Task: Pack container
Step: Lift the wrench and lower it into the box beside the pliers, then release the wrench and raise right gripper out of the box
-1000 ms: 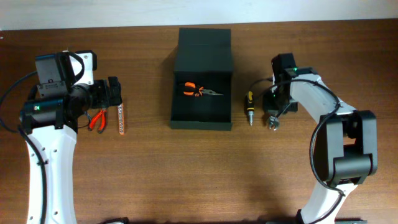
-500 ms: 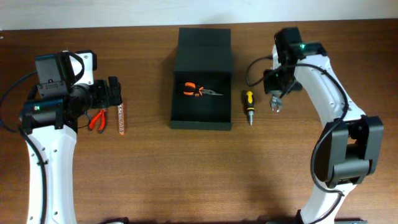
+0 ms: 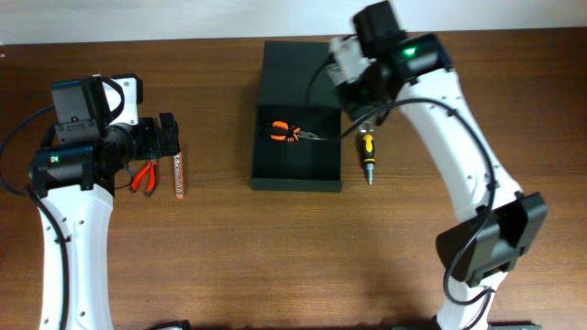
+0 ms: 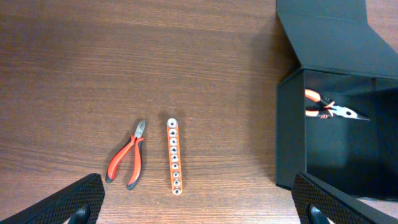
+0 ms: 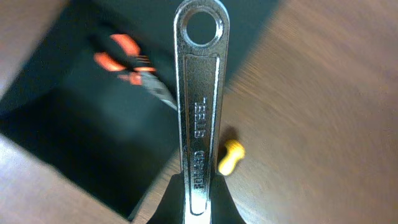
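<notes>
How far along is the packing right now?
Done: the container is open, and the orange needle-nose pliers lie inside. In hand: the right gripper, jaws shut on the steel wrench, is near the container's right edge. Left: the yellow screwdriver beside the container, plus the red cutters and orange bit strip near the open left gripper, lie unpacked.

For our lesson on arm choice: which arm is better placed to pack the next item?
Right. The right tool grips a steel wrench near the open container's rim; the left tool hangs open above the red pliers and bit holder, holding nothing.
</notes>
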Action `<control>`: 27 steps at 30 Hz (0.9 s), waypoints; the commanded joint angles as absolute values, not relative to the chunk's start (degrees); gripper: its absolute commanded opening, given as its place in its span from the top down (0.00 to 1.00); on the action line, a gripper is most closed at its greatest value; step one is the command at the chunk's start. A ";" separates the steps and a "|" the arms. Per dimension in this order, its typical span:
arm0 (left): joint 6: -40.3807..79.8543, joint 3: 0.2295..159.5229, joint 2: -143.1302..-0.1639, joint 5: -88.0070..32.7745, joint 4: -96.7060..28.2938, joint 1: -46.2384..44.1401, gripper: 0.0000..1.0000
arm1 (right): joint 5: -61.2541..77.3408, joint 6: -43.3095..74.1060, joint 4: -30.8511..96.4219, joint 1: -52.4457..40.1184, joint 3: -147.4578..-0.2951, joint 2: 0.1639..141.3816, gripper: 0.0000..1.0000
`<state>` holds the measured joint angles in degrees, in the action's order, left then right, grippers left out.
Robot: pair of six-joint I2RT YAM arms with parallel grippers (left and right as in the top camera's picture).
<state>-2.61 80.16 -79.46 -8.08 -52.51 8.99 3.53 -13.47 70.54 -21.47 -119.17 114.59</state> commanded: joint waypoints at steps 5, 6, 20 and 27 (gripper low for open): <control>-3.75 81.43 -79.72 -7.66 -52.36 9.28 0.01 | 6.00 -32.45 71.31 -31.27 -120.53 113.54 0.96; -3.75 81.43 -79.70 -7.66 -52.36 9.28 0.01 | 6.00 -35.53 71.31 -32.53 -120.53 113.58 0.96; -3.75 81.43 -79.72 -7.66 -52.36 9.28 0.01 | 5.19 -43.00 71.18 -34.26 -119.02 114.78 0.96; -3.75 81.43 -79.72 -7.66 -52.36 9.28 0.01 | 10.87 -26.50 68.14 -25.28 -119.02 115.20 0.96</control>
